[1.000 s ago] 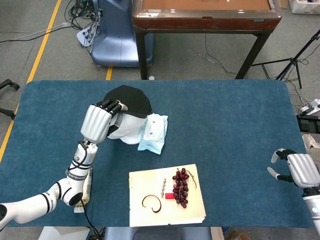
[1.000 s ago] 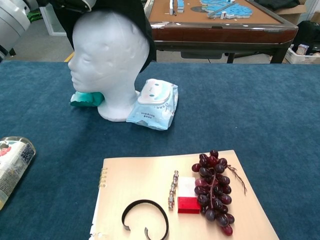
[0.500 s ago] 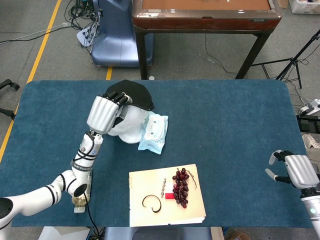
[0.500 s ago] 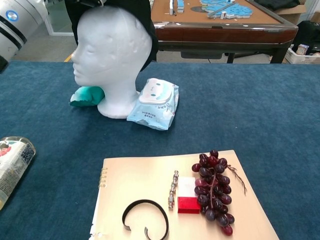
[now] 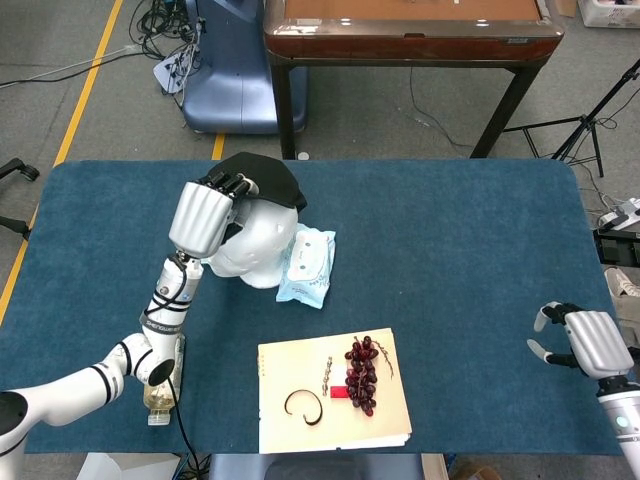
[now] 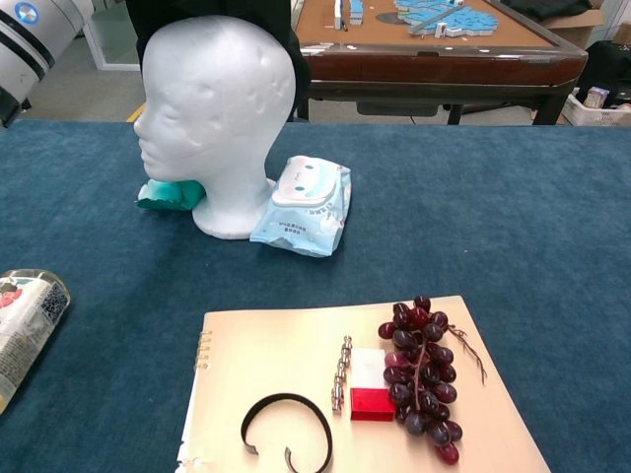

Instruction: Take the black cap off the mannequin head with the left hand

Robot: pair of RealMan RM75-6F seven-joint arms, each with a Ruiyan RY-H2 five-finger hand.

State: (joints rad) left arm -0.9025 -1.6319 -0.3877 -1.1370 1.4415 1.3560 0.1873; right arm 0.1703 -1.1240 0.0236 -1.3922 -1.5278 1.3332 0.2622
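The cap [image 5: 268, 180] sits on the head [image 5: 256, 250], under my left hand [image 5: 205, 215]. A wipes pack [image 5: 306, 266] lies right of it; a notebook [image 5: 300, 368] lies nearer me.

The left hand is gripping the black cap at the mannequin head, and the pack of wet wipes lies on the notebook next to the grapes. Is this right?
Not quite. The pack of wet wipes lies on the blue table, against the base of the mannequin head, not on the notebook. The chest view shows this clearly. The rest stands: the left hand grips the black cap, and the grapes are on the notebook.
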